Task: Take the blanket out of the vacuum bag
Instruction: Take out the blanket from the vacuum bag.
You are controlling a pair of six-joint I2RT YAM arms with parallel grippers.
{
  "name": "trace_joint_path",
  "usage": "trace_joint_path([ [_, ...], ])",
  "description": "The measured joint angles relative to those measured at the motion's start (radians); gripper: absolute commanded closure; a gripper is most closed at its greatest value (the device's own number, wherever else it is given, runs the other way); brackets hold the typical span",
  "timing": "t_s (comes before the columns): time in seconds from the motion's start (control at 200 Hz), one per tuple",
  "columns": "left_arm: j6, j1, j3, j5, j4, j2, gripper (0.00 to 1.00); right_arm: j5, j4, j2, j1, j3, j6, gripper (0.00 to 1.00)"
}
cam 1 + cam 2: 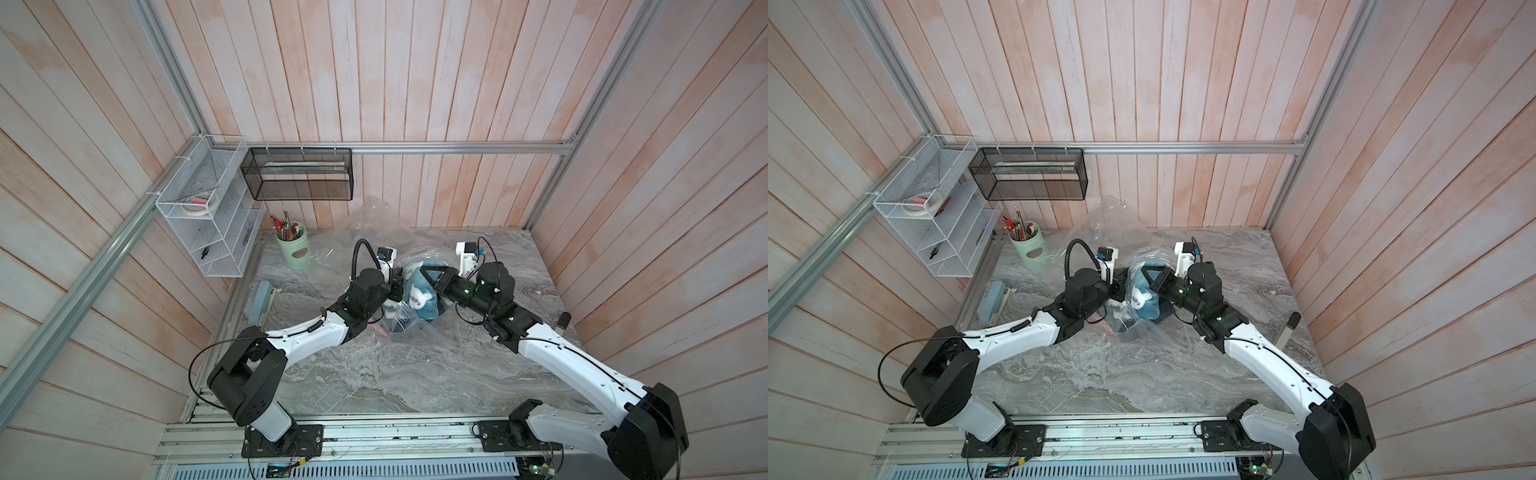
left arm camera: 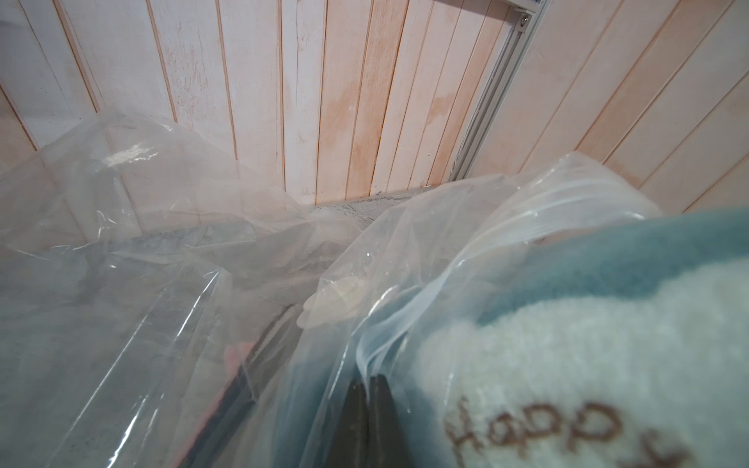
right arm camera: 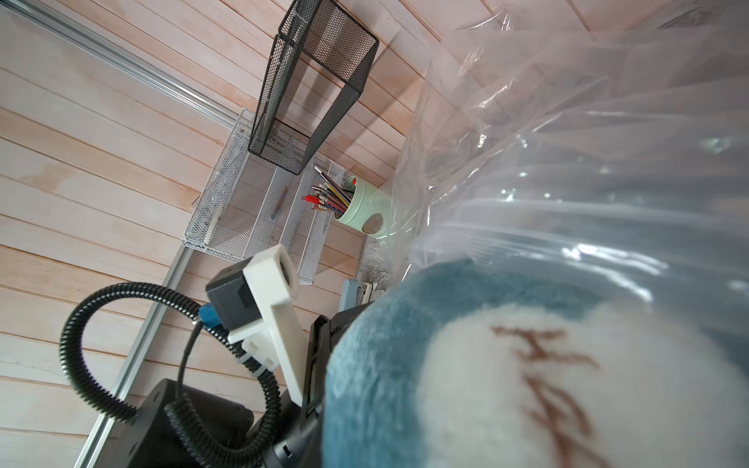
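Left gripper: jaws pinched tight on vacuum bag film. Right gripper: closed, apparently on blanket, blue-white, mid table, partly out; bag trails toward 12 o'clock. Step: extraction. Next: draw blanket toward 3 o'clock, bag anchored.

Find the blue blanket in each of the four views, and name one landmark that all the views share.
Top view: blanket mid-picture, white patch showing.
Top view: blanket mid-picture, slightly further left.
Left wrist: blanket fills the lower right corner.
Right wrist: blanket fills the lower right.
Shared landmark: the clear bag, crumpled beside and around it.
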State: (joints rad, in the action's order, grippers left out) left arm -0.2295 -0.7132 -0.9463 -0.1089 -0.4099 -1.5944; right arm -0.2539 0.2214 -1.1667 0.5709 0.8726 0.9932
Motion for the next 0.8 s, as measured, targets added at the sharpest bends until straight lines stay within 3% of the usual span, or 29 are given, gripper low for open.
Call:
trace_joint_path([
  [0.235, 0.000, 0.001, 0.046, -0.001, 0.003, 0.021, 1.00, -0.049, -0.037, 0.020, -0.077, 0.120, -0.016, 1.00],
  [0.8, 0.000, 0.001, 0.083, -0.003, 0.019, 0.039, 1.00, -0.166, -0.083, 0.138, -0.269, 0.201, -0.022, 1.00],
])
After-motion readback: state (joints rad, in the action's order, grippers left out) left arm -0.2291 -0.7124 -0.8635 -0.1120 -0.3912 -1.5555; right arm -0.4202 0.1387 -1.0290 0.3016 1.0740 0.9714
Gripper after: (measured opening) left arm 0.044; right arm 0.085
